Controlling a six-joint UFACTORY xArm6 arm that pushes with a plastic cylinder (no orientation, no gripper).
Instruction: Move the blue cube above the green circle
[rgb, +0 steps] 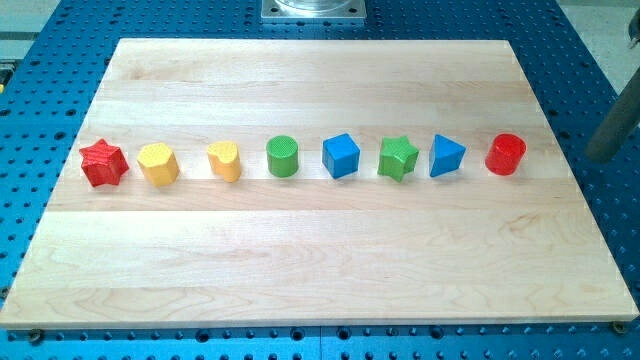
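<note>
The blue cube (341, 156) sits in a row of blocks across the middle of the wooden board (310, 270). The green circle (283, 157), a short cylinder, is immediately to its left, with a small gap between them. My rod enters at the view's right edge, blurred and grey. My tip (600, 156) is off the board's right side, far to the right of the blue cube and right of the red cylinder (506, 154).
The row also holds, from left to right, a red star (103, 163), a yellow hexagon (158, 164), a yellow heart (226, 160), a green star (398, 157) and a blue triangle (446, 156). A blue perforated table (60, 60) surrounds the board.
</note>
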